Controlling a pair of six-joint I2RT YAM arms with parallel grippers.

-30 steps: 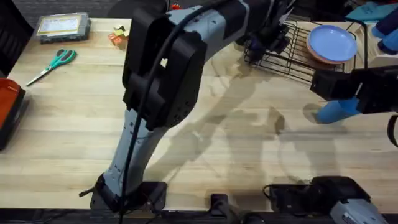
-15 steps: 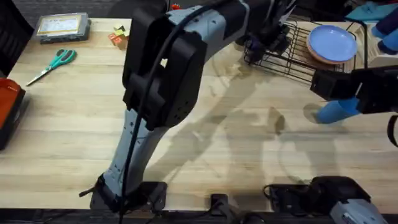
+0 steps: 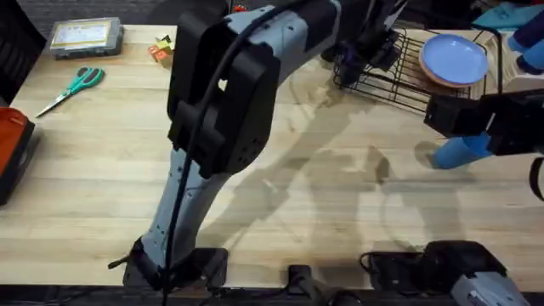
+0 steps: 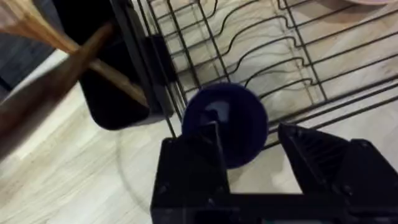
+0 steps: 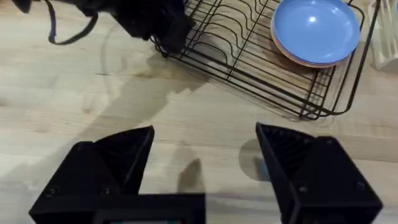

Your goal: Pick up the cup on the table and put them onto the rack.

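The dark navy cup (image 4: 227, 121) rests at the near corner of the black wire rack (image 4: 261, 56), just beyond my left gripper (image 4: 249, 146). Its fingers are spread, and a small gap shows between the cup and one finger (image 4: 314, 155). In the overhead view the left arm reaches across to the rack (image 3: 408, 72), with the gripper (image 3: 364, 49) at its left corner. The light blue cup (image 3: 459, 151) stands on the table right of centre, under my open right gripper (image 3: 486, 121). A sliver of that cup (image 5: 261, 167) shows beside one right finger (image 5: 298, 168).
A blue plate lies stacked on a pinkish-orange one in the rack's right half. A black holder (image 4: 106, 68) with wooden utensils stands against the rack's corner. Green scissors (image 3: 75, 85), a clear box (image 3: 85, 36), small blocks (image 3: 161, 49) and an orange item (image 3: 13, 140) sit far left.
The left gripper has edged slightly away from the rack's corner. The right arm and the light blue cup have not moved.
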